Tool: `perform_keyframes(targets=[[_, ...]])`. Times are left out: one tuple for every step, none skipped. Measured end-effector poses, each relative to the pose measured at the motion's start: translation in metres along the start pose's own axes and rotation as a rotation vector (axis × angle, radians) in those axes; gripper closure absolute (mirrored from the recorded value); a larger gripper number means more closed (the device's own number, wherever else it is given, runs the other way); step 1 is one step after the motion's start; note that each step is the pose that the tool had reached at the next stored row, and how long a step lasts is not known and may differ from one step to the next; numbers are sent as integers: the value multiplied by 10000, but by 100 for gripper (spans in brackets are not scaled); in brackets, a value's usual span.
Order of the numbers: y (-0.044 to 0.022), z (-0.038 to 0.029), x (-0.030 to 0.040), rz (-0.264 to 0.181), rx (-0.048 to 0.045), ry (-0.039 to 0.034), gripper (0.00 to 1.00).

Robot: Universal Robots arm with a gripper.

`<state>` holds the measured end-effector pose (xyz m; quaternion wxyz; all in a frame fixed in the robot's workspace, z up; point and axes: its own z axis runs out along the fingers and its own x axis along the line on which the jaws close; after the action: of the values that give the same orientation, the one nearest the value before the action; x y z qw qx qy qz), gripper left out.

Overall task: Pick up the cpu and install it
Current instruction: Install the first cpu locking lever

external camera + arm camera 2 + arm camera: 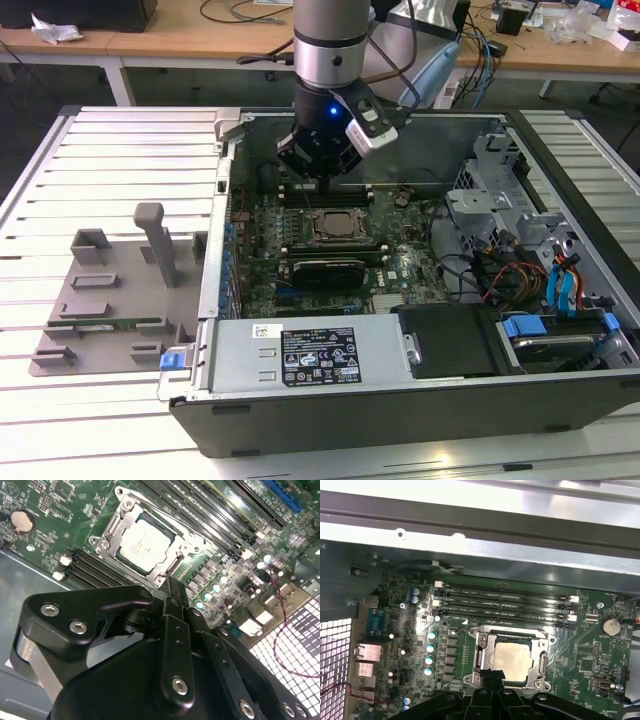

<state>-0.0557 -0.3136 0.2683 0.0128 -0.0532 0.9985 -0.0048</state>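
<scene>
The cpu (333, 226) (145, 541) (511, 657), a small square chip with a pale silvery top, lies flat inside the grey metal socket frame (107, 532) (481, 649) on the green motherboard (405, 265). My gripper (318, 182) (170, 586) (489, 676) hangs just above the board at the socket's edge, beside the cpu and apart from it. Its two black fingers are pressed together into one narrow tip, shut, with nothing between them.
The open computer case (400, 400) surrounds the board, its wall (470, 530) close behind the socket. Rows of memory slots (505, 602) flank the socket. Drive bays and cables (530, 260) fill the exterior view's right. A grey fixture tray (110, 290) lies outside, on the exterior view's left.
</scene>
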Motion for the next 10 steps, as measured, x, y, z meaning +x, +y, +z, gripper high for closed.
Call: perform_keyframes(targets=[[2,0,11,0,-1,-1,89],[5,-1,23,0,0,0,89],[10,-1,36,0,0,0,89],[13,-2,45,1,0,0,89],[16,-2,50,0,0,0,89],[19,-2,59,1,0,0,89],[23,-2,69,1,0,0,89],[28,-2,79,1,0,0,89],[32,-3,87,1,0,0,89],[36,-3,92,0,1,1,89]])
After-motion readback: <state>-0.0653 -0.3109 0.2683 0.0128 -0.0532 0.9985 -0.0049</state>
